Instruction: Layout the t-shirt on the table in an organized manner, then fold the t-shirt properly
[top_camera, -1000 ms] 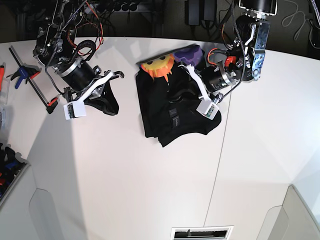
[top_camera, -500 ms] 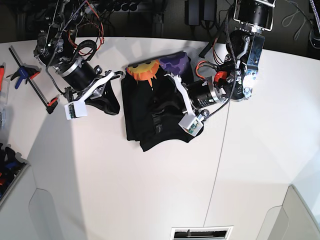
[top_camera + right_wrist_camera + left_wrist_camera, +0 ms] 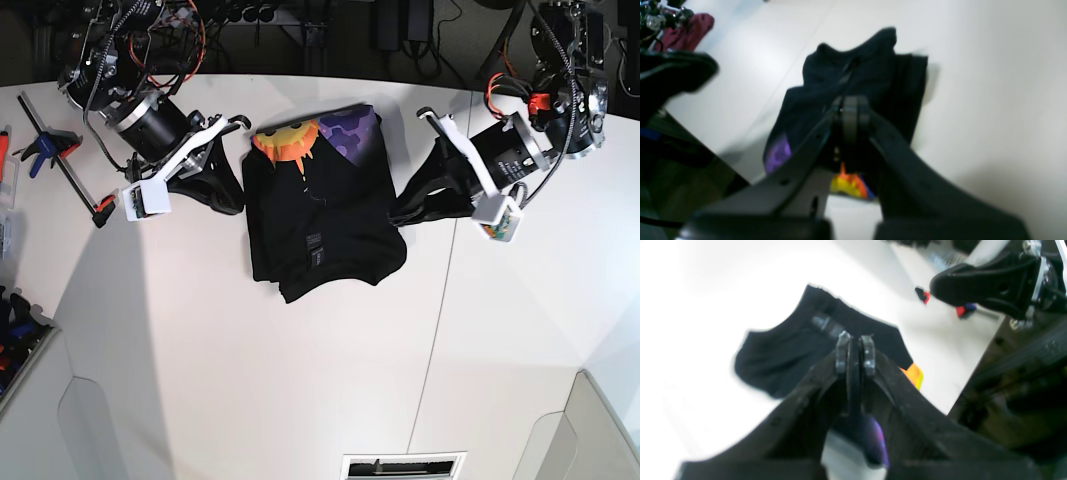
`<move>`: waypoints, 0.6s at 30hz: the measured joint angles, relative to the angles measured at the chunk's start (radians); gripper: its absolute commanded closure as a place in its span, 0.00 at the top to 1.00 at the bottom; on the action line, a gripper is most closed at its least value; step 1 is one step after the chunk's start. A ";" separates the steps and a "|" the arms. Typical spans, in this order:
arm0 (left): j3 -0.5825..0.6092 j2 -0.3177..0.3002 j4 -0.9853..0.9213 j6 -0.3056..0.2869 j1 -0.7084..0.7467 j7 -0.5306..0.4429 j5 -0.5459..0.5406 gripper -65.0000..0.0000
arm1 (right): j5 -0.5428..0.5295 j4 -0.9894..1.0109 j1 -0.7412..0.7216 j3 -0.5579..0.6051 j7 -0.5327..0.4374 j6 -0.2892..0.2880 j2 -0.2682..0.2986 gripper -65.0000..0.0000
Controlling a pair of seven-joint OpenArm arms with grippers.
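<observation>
Left gripper (image 3: 400,213) has pulled off the t-shirt (image 3: 320,215), both grippers clenched empty. Shirt sits folded near the table (image 3: 250,380) far edge; regrasping may catch several layers.

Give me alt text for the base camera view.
A black t-shirt lies folded on the white table, orange and purple print at its far edge. The left gripper and right gripper flank it.
</observation>
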State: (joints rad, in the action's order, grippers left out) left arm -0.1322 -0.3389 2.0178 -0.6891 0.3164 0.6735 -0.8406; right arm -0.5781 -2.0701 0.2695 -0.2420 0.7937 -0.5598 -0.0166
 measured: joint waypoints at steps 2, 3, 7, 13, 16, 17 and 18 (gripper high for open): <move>-0.080 -0.002 0.039 0.001 0.052 0.003 -0.037 0.07 | -0.002 -0.024 0.033 0.000 -0.002 0.001 0.000 0.00; -0.118 -0.002 0.056 0.001 0.083 0.005 -0.064 0.07 | -0.008 -0.035 0.055 0.000 -0.008 0.000 0.005 0.00; -0.230 0.004 0.106 0.000 0.211 0.037 -0.134 0.07 | -0.008 -0.060 0.161 0.000 -0.001 0.003 0.058 0.00; -0.311 0.023 0.117 0.000 0.356 0.053 -0.147 0.07 | -0.081 -0.120 0.344 0.000 0.017 0.002 0.159 0.00; -0.320 0.022 0.117 0.000 0.408 0.059 -0.138 0.07 | -0.083 -0.136 0.444 0.000 0.026 0.000 0.192 0.00; -0.320 0.021 0.117 0.000 0.423 0.060 -0.124 0.07 | -0.083 -0.139 0.473 0.000 0.030 0.001 0.204 0.00; -0.320 0.020 0.117 0.000 0.437 0.067 -0.113 0.07 | -0.083 -0.141 0.501 0.000 0.034 0.000 0.214 0.00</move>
State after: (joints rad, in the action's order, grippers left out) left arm -0.4522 -0.3191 2.1353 -0.6895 0.7536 0.7403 -0.9531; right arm -0.6609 -2.2108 0.7708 -0.2420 0.8280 -0.5594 0.1978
